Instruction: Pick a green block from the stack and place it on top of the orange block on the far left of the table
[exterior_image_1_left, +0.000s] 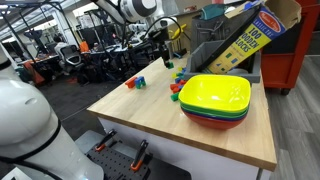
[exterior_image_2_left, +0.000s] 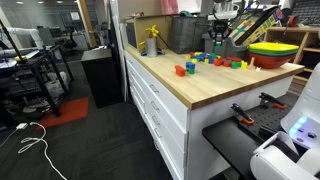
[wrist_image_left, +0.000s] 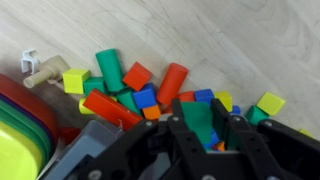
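My hand (wrist_image_left: 200, 128) straddled a small bright green toy cube (wrist_image_left: 197, 114) to lift it from the pile of little coloured blocks (wrist_image_left: 135, 88); it had clenched on the cube.

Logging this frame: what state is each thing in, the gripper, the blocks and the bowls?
gripper: over the stack, straddling the green block; it is clamped on the block.
green block: inside the gripper, in the air above the stack.
stack: a loose jumble, with pieces lying tilted and on their sides.
orange block: on the table, apart from the stack, nothing on top.
bowls: nested upright, yellow uppermost.
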